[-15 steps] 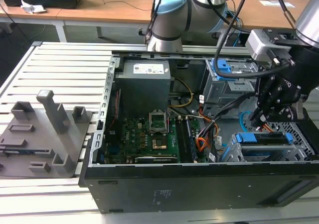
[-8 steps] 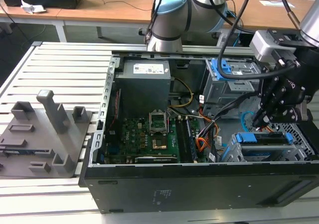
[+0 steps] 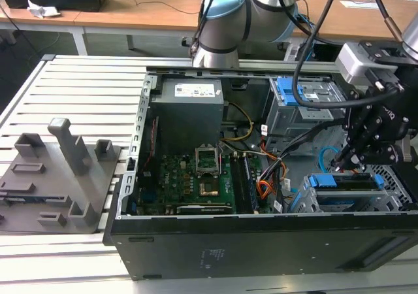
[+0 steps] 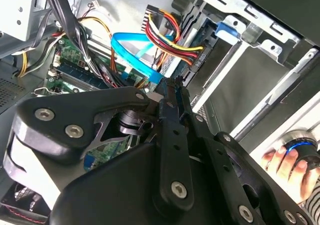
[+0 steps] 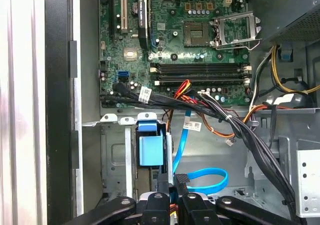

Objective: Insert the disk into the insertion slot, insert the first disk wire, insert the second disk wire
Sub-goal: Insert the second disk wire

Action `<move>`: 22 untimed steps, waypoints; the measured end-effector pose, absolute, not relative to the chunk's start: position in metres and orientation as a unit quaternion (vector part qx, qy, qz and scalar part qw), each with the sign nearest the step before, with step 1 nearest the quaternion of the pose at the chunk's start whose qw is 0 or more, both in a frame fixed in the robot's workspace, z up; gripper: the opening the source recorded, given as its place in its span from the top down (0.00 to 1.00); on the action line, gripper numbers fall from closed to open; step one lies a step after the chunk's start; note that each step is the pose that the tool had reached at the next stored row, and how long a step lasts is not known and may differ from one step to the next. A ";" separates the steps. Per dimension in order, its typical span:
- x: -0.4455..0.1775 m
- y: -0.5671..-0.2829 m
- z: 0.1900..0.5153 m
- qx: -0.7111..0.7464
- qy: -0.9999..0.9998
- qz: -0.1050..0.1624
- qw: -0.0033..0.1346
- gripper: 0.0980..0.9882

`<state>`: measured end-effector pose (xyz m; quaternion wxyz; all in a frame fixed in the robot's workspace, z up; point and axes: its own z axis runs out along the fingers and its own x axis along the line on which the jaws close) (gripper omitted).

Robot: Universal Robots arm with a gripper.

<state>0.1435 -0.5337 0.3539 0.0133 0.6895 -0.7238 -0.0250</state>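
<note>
The disk (image 3: 346, 181) lies in its blue carrier inside the insertion slot (image 3: 394, 184), the perforated grey cage at the exterior view's right. Its blue carrier end (image 5: 150, 150) stands just beyond my fingers in the first wrist view. My gripper (image 3: 342, 158) hangs right above the cage. The fingertips (image 4: 169, 87) are shut on the dark plug end of the second disk wire (image 5: 206, 181), a light-blue flat cable (image 4: 131, 49) that loops beside the disk. A red, yellow and orange wire bundle (image 4: 172, 35) runs to a dark plug at the disk's edge.
The open case holds the motherboard (image 3: 189, 183), a grey power supply (image 3: 189, 108) and a taller cage with a blue latch (image 3: 290, 91). Black cable bundles (image 5: 240, 130) cross near the slot. A grey fixture block (image 3: 59, 170) sits left of the case. A person's hand (image 4: 282, 160) shows beyond the case wall.
</note>
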 end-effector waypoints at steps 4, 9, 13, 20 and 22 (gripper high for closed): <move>0.146 -0.540 0.352 0.690 -0.724 -0.026 0.014 0.93; 0.149 -0.540 0.346 0.689 -0.724 -0.026 0.014 0.93; 0.151 -0.540 0.344 0.689 -0.724 -0.026 0.014 0.93; 0.152 -0.541 0.340 0.689 -0.724 -0.026 0.014 0.93; 0.152 -0.541 0.339 0.689 -0.724 -0.026 0.014 0.93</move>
